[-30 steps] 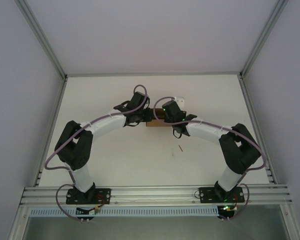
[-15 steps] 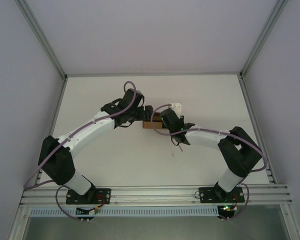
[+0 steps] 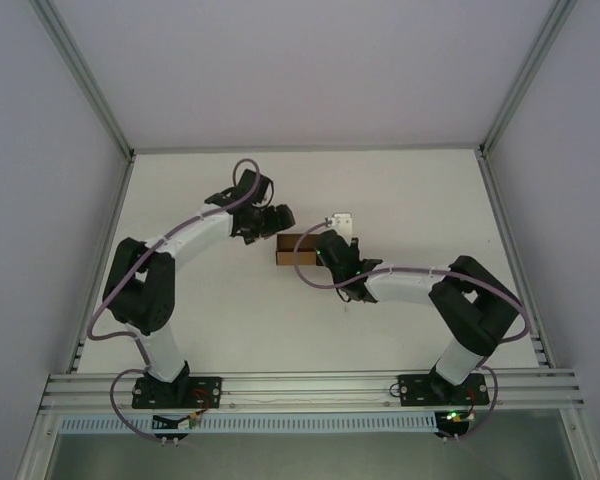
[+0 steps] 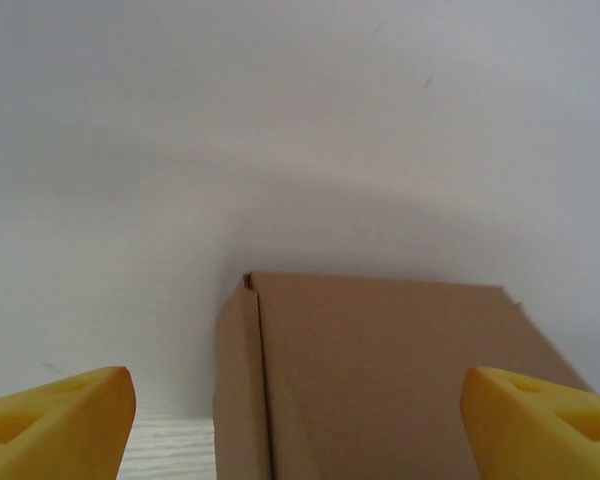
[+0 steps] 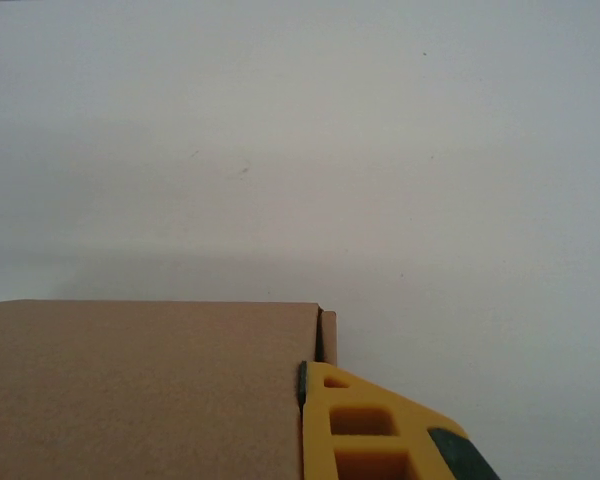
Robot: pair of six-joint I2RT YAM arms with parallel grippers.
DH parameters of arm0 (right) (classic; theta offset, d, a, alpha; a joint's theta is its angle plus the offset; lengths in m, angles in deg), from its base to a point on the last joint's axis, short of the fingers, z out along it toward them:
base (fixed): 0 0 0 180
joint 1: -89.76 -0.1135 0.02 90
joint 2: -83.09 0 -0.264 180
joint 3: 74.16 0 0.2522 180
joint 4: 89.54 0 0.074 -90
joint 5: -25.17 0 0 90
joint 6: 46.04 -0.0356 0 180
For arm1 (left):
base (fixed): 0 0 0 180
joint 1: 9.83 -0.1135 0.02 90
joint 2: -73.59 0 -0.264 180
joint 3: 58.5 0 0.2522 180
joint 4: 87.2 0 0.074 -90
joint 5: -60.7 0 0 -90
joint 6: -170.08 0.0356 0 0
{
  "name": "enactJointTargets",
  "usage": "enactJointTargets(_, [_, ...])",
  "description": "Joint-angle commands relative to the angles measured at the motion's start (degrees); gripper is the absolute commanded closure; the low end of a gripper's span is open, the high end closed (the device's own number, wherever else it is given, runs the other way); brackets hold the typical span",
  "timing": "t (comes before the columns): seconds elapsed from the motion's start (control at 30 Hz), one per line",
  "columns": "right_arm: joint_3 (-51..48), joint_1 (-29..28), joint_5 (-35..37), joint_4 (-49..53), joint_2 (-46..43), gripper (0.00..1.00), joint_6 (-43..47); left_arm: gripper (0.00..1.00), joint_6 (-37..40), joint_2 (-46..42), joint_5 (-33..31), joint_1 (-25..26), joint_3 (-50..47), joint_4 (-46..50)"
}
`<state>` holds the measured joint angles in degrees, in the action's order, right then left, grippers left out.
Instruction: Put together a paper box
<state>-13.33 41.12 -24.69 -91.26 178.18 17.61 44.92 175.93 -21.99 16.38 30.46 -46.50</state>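
The paper box (image 3: 292,249) is a small closed brown cardboard box held above the white table (image 3: 210,310) by my right gripper. My left gripper (image 3: 278,220) hovers just beyond its far-left corner, apart from it. In the left wrist view the box (image 4: 380,380) lies ahead between the two yellow fingertips (image 4: 55,425), which stand wide apart; the left gripper (image 4: 298,425) is open and touches nothing. My right gripper (image 3: 321,247) sits at the box's right end. In the right wrist view one yellow finger (image 5: 370,430) presses against the box (image 5: 145,390) at its edge seam; the other finger is hidden by the cardboard.
A small white part of my right gripper shows just behind the box's right end. Metal frame rails (image 3: 310,385) run along the near edge, and grey walls (image 3: 40,200) enclose the table on the left, right and back.
My left gripper has opened, let go of the box and drawn back to the left. The right arm has stretched leftward, carrying the box a little to the left.
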Motion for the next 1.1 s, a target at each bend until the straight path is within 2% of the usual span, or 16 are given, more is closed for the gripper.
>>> enactJointTargets(0.0, [-1.32, -0.90, -0.59, 3.12, 1.52, 0.96, 0.35, 0.24, -1.79, -0.65, 3.75, 0.16, -2.68, -1.90])
enactJointTargets(0.13, [-0.62, -1.77, -0.97, 6.48, 1.09, 0.95, -0.54, 0.28, -3.28, -2.05, 5.26, 0.16, -7.32, -4.94])
enactJointTargets(0.27, [0.24, -2.66, -2.41, 9.61, 0.30, 0.89, -0.82, 0.38, -3.69, -2.11, 5.02, 0.11, -9.84, -6.90])
enactJointTargets(0.53, [-1.29, -3.16, -6.20, 19.23, -7.05, 0.64, -2.92, 0.44, -2.76, -1.54, 4.51, 0.19, -11.42, -8.75])
enactJointTargets(0.73, [-3.45, -3.00, -11.15, 24.55, -12.52, 0.51, -4.62, 0.48, -1.93, 0.34, 5.56, 0.13, -12.96, -12.51])
enactJointTargets(0.8, [-3.82, -3.02, -12.80, 25.27, -14.45, 0.43, -4.22, 0.49, -0.91, 1.01, 5.50, 0.08, -13.21, -13.18])
enactJointTargets(0.9, [-2.99, -2.88, -14.83, 25.42, -16.24, 0.22, -2.18, 0.49, 0.83, 1.34, 5.74, 0.06, -14.15, -14.94])
enactJointTargets(0.97, [-0.64, -1.42, -17.00, 26.56, -16.04, 0.18, -1.02, 0.50, 1.74, 1.26, 5.96, -0.03, -14.86, -16.29])
enactJointTargets(1.07, [3.45, 3.18, -22.86, 28.77, -14.85, 0.06, -0.85, 0.54, 3.15, 1.55, 8.14, -0.59, -16.64, -20.00])
